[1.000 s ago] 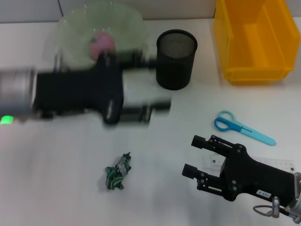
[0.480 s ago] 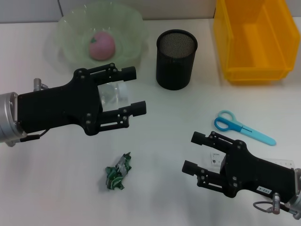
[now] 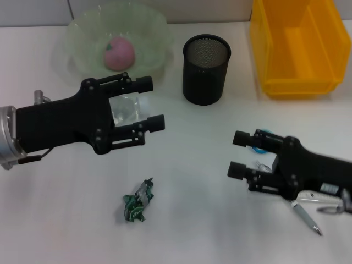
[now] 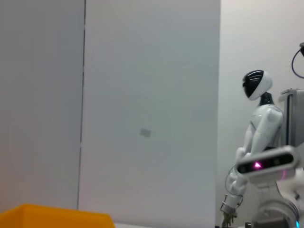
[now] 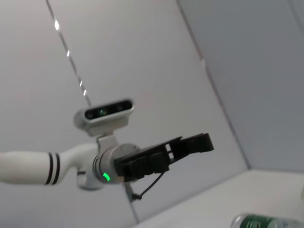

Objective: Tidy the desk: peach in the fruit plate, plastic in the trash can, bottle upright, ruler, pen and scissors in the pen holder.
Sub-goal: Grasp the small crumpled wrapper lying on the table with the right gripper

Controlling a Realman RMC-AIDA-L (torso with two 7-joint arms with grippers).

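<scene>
My left gripper (image 3: 147, 103) hangs open over the clear bottle (image 3: 127, 109) lying by the fruit plate (image 3: 88, 33). Looks light and slick, probably crushable, so I'd grab mid-body. Right gripper (image 3: 240, 154), open too, hovers over the scissors (image 3: 260, 133).

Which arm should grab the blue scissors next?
The right arm, probably. Its open claw hangs just over the blue scissors, on the same side of the table. The left claw, also open, is far across the table, above the lying bottle near the fruit plate.
</scene>
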